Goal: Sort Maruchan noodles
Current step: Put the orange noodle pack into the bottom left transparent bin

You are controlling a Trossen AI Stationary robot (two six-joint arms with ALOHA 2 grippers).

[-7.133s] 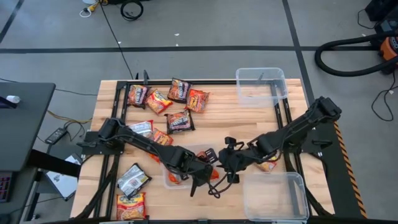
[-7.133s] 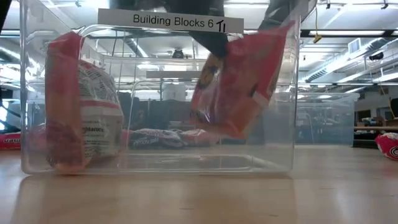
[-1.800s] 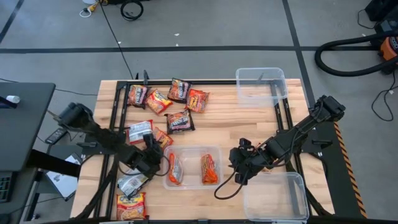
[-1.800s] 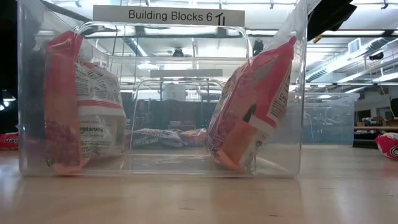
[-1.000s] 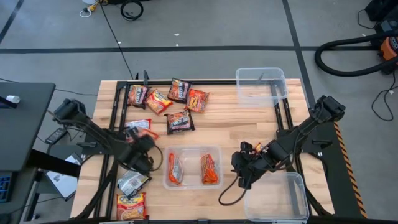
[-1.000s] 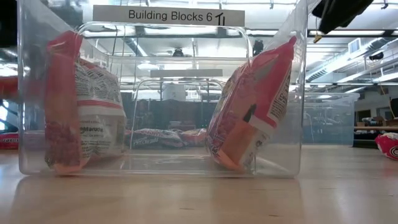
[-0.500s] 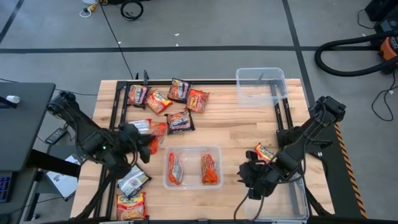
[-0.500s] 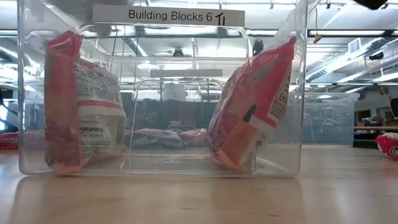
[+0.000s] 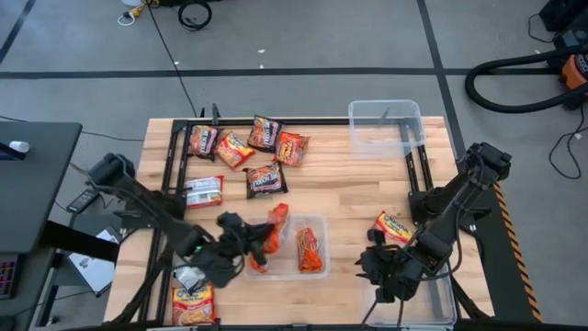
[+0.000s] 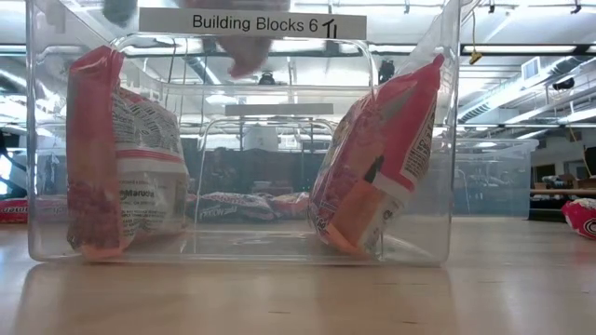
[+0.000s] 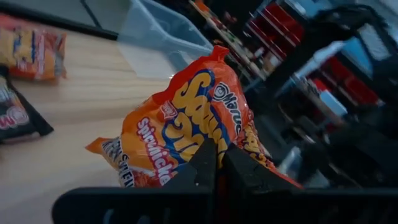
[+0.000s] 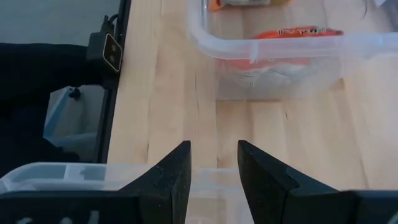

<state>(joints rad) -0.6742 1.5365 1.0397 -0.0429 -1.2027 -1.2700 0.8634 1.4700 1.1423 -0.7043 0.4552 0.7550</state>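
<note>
My left gripper (image 9: 255, 241) is shut on an orange noodle packet (image 9: 277, 223) over the left part of the middle clear bin (image 9: 320, 223). Two orange packets stand on edge in that bin, one at its left (image 10: 121, 177) and one at its right (image 10: 377, 172). The held packet shows as a blur (image 10: 244, 54) above them in the low view. My right gripper (image 12: 213, 171) hangs open and empty over the far left corner of the near right bin (image 9: 432, 292). Several more packets (image 9: 265, 180) lie flat at the table's far left. My left gripper pinches the orange packet between its two fingers at one end (image 11: 210, 142). The fingers come nearly level from the table's left. The packet sticks out beyond the fingertips, lifted clear above the bin's left half, with its printed face (image 11: 186, 118) turned to the wrist camera.
An orange packet (image 9: 393, 227) lies on the table between the middle bin and my right arm. A third clear bin (image 9: 386, 127) stands at the far right. Two packets (image 9: 193, 299) lie at the near left corner. A black frame rail (image 9: 175, 175) runs along the table's left side.
My left gripper has carried the orange packet from the table's left side toward the right, up over the middle bin's left part, and has rolled at the wrist so the packet points away from the arm. My right gripper has moved toward the near edge, to the near right bin.
</note>
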